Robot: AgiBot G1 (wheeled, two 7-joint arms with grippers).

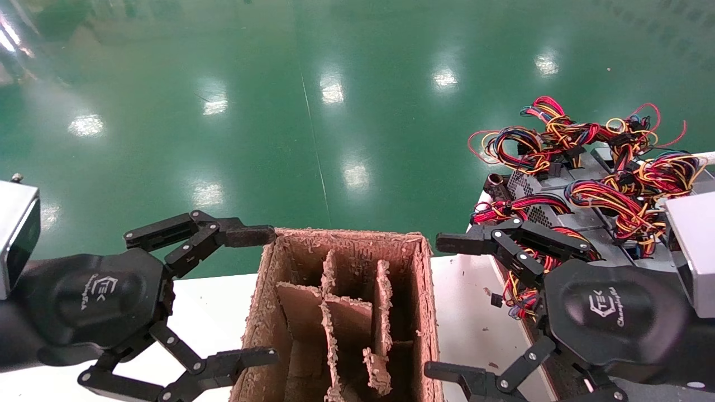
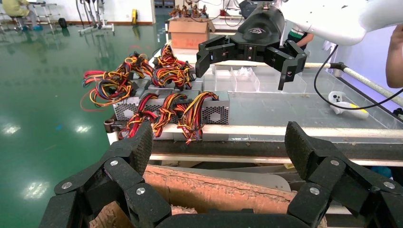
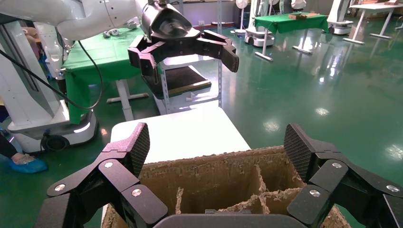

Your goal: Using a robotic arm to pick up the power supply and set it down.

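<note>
Several grey power supplies [image 1: 589,219] with red, yellow and black wire bundles lie packed together at the right. One shows its honeycomb vent [image 2: 216,113] in the left wrist view. My right gripper [image 1: 444,307] hangs open just in front of them, beside the cardboard box [image 1: 346,245], holding nothing. Its pads [image 3: 138,145] frame the box's divided inside [image 3: 214,173]. My left gripper [image 1: 257,296] is open and empty on the box's other side. In its own view the left gripper [image 2: 219,147] faces the box's edge [image 2: 214,190] and the right gripper [image 2: 247,47].
The worn box with torn cardboard dividers [image 1: 329,312] stands on a white table [image 1: 475,312] between both grippers. The supplies rest on a raised surface with a pale rail [image 2: 285,130]. Green floor [image 1: 335,111] lies beyond. The left gripper [image 3: 183,45] shows across the box.
</note>
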